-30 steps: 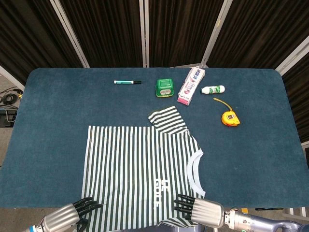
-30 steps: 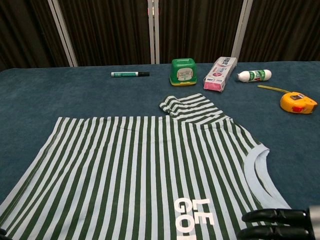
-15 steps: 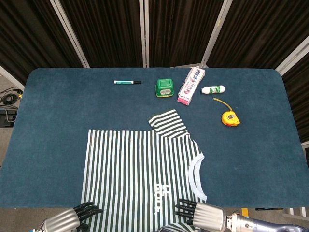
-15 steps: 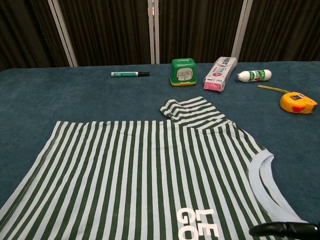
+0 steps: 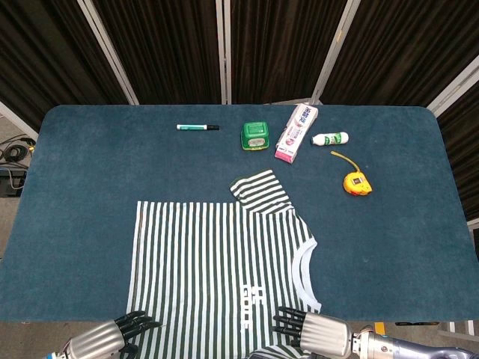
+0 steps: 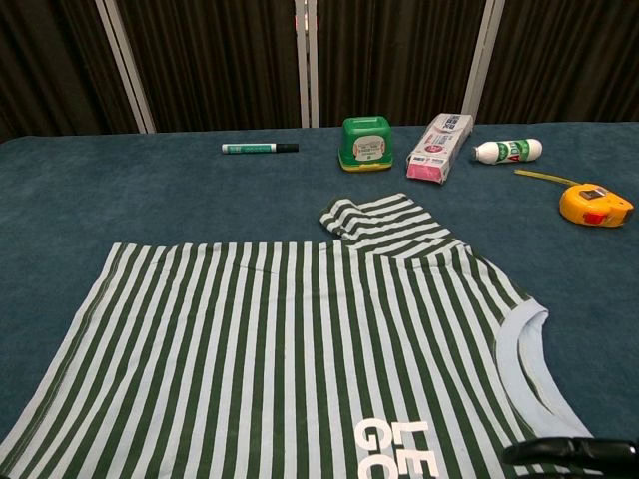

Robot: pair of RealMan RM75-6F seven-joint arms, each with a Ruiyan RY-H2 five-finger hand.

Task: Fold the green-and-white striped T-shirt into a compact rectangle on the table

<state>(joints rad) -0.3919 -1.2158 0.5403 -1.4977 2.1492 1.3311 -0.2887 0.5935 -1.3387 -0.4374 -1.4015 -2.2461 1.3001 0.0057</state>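
Head view high, steeply downward over the whole table (image 5: pixel 90 172); chest view low, near, facing forward; table's far half shared.

Your left hand (image 5: pixel 108 338) sits at the bottom edge of the head view, dark fingers curled and pointing right. Your right hand (image 5: pixel 310 331) lies low at the near edge, fingers (image 6: pixel 564 455) stretched out flat toward the left, its forearm trailing off to the right.
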